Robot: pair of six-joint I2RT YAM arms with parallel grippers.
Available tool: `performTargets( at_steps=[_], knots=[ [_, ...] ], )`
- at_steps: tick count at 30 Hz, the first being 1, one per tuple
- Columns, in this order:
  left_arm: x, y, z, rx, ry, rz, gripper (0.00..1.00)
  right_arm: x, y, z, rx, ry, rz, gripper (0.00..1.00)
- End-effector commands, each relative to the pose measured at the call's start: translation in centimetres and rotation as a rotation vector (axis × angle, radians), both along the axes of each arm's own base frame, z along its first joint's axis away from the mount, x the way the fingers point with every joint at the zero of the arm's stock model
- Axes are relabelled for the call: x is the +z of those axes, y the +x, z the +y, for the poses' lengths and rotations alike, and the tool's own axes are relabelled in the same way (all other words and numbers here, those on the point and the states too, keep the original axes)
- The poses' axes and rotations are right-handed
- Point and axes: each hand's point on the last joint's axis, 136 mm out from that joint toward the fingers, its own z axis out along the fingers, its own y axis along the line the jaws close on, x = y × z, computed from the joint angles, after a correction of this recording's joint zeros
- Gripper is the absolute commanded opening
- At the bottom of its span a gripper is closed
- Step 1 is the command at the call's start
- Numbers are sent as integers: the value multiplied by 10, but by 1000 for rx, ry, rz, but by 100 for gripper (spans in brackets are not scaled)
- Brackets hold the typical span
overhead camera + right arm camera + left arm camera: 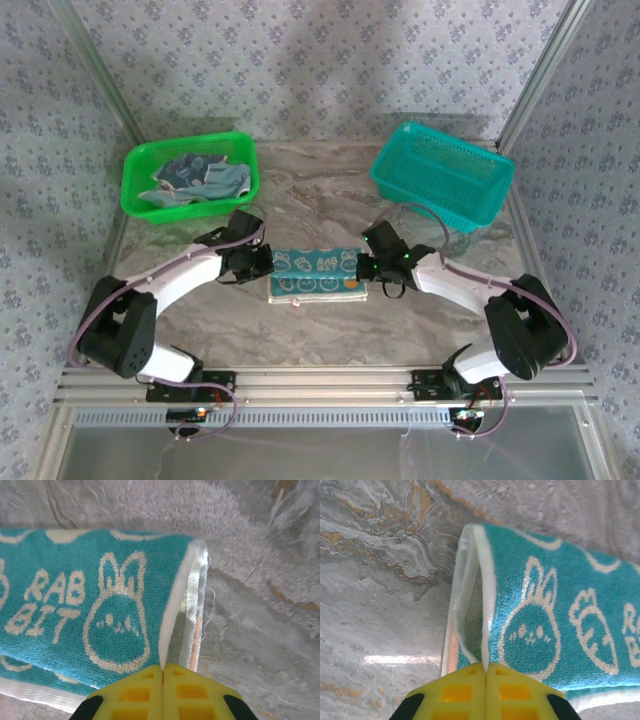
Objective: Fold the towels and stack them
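Towels lie in two places on the marble-patterned table [300, 195]. One folded towel [318, 275], teal with white rabbit outlines, rests as a long narrow strip at the middle of the table, between the two arms, its long sides running left to right. A crumpled heap of towels [195, 178], blue and pale, sits inside the green basket [190, 143] at the far left corner. The teal basket [440, 170] stands at the far right, well apart from the strip.

From above, the left gripper [262, 266] meets the strip's left short end and the right gripper [372, 268] meets its right short end.

In the left wrist view, the left gripper [485, 666] has its yellow fingers [455, 692] pressed together, with the white hem of the folded towel [560, 605] caught between their tips. The pinched upper layer stands slightly off the layer beneath, so the fold gapes at this end. A rabbit and a carrot are printed just beside the hem.

In the right wrist view, the right gripper [162, 669] is likewise clenched, its yellow fingers [132, 695] nipping the white hem at the other end of the folded towel [75, 595]. The layers part a little here too, and a few loose threads trail from the edge onto the marble. A rabbit and the letters "RAB BIT" are printed on the cloth near this grip.
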Motion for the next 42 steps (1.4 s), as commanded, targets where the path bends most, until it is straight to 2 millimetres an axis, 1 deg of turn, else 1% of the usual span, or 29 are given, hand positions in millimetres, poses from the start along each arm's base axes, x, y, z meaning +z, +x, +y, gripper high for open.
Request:
performTargets(
  at_steps=[1, 5, 8, 12, 18, 23, 25, 26, 27, 28, 29, 32, 33, 35, 36, 39, 42],
  knots=[
    [22, -8, 1, 23, 1, -2, 0, 18, -4, -4, 20, 3, 2, 0],
    [27, -24, 3, 33, 15, 14, 0, 26, -8, -5, 29, 11, 2, 0],
    [29, -37, 6, 42, 16, 31, 0, 27, -15, -8, 36, 7, 12, 0],
    [28, -50, 7, 53, 0, 30, 0, 25, -26, -12, 42, 3, 20, 0],
    [5, -64, 0, 34, 0, 62, 0, 1, -37, -13, 52, -11, 59, 0],
    [-20, -73, 0, 27, 28, 106, 0, -25, -43, -12, 58, -44, 88, 0],
    [-28, -77, -1, 19, 40, 125, 11, -35, -44, -12, 63, -54, 106, 0],
    [-30, -78, -2, 14, 42, 130, 19, -37, -44, -12, 65, -60, 110, 0],
    [-31, -79, -3, 6, 44, 133, 30, -38, -44, -12, 66, -65, 110, 0],
    [-31, -80, -3, 2, 48, 133, 38, -37, -43, -13, 61, -65, 106, 4],
    [-31, -80, -3, 1, 52, 133, 42, -34, -42, -12, 62, -61, 98, 13],
    [-24, -73, -4, -17, 67, 109, 43, -22, -36, -10, 56, -47, 61, 31],
    [-22, -70, -5, -27, 75, 101, 44, -18, -34, -9, 55, -44, 47, 39],
    [-18, -62, -6, -51, 85, 89, 43, -14, -27, -8, 50, -44, 23, 48],
    [-16, -57, -9, -68, 88, 79, 43, -13, -24, -7, 48, -45, 17, 51],
    [-13, -41, -17, -114, 94, 46, 41, -14, -13, -1, 48, -47, 5, 53],
    [-17, -30, -19, -135, 122, 27, 39, -21, -5, 3, 41, -58, 2, 53]
  ],
)
